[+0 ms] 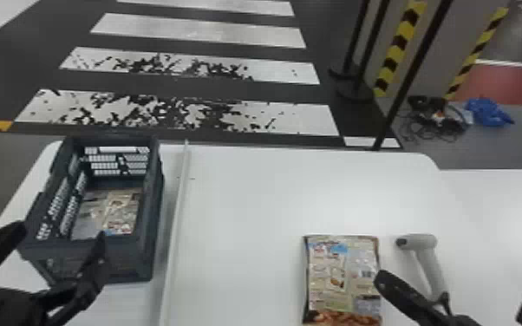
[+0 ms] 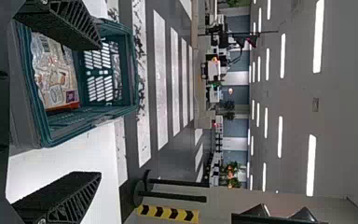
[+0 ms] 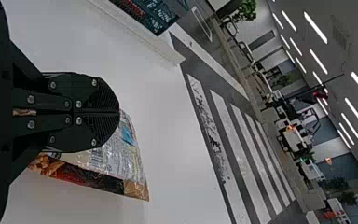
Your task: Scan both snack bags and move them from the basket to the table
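Observation:
My left gripper (image 1: 62, 231) stands open at the near end of the dark basket (image 1: 149, 260), one finger in front of its near wall. Inside on the basket floor lies a snack bag (image 1: 121, 212). In the left wrist view the open gripper (image 2: 98, 109) has the basket (image 2: 91, 126) and its snack bag (image 2: 58, 84) beyond. Flat on the white table lies another snack bag (image 1: 338, 277), with my right gripper (image 1: 377, 275) at its right edge. From the right wrist, that gripper (image 3: 119, 112) is shut and partly covers the bag (image 3: 116, 156); contact cannot be told.
A grey scanner (image 1: 425, 255) lies right of the table bag, close to my right gripper. A raised white strip (image 1: 175, 234) runs between the basket and the table bag. The table's far edge, with poles (image 1: 386, 112) standing behind it, bounds the work area.

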Action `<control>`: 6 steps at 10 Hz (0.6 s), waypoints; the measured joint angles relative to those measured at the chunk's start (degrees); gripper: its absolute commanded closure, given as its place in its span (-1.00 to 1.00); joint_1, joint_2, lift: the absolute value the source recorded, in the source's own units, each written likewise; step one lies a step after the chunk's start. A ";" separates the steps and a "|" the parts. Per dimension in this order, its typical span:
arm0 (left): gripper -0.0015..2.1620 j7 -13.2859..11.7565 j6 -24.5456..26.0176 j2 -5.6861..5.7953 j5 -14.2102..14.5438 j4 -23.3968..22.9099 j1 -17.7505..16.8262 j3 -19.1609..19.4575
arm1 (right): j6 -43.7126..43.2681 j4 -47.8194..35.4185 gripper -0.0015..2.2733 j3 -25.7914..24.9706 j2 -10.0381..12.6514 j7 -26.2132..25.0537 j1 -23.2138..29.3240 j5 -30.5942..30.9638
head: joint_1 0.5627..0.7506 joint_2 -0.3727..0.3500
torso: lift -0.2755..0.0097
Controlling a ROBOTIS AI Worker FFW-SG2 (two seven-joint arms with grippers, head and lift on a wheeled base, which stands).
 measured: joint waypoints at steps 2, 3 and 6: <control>-0.97 0.15 -0.18 -0.04 -0.10 -0.37 0.44 0.05 | -0.81 1.76 0.98 3.14 0.02 -0.02 -1.14 1.27 | 0.41 -0.09 | 0.24; -0.97 0.15 -0.43 -0.12 -0.10 -0.40 0.62 0.05 | -1.99 2.96 0.98 4.94 0.00 -0.02 -2.04 2.89 | 0.41 -0.06 | 0.24; -0.97 0.15 -0.59 -0.18 -0.11 -0.32 0.79 0.24 | -9.67 9.52 0.98 8.27 -0.06 0.02 -6.41 7.89 | 0.41 0.02 | 0.24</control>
